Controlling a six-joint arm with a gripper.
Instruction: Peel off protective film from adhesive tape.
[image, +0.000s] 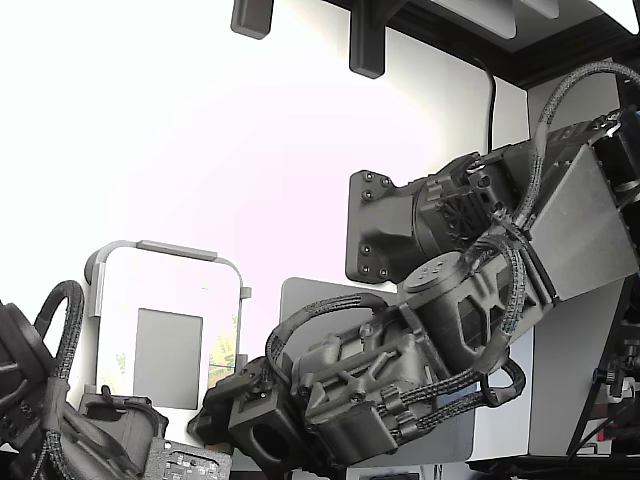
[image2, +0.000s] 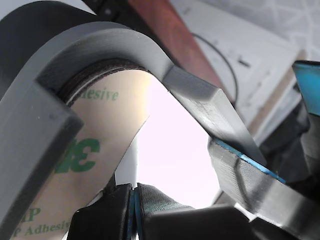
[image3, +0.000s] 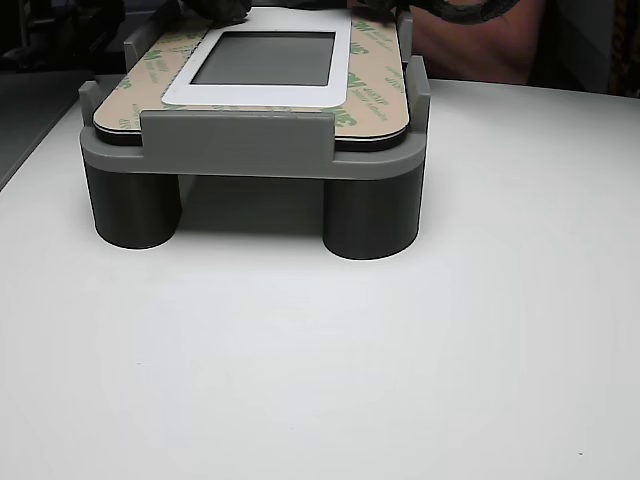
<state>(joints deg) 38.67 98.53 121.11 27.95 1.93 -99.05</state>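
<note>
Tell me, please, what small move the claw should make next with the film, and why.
Probably a slow pull up and away from the grey fixture. In the wrist view the claw seems closed on the protective film, which lies flat inside the fixture's corner, so it looks not yet lifted; the liner elsewhere lies flat.

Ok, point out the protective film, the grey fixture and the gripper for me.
protective film (image2: 100, 150): wrist view, on its tan face beside the green 3M print.
grey fixture (image3: 240, 140): other view, on its front wall.
gripper (image2: 134, 200): wrist view, between the fingertips, which are pinched together at the film's edge.
</note>
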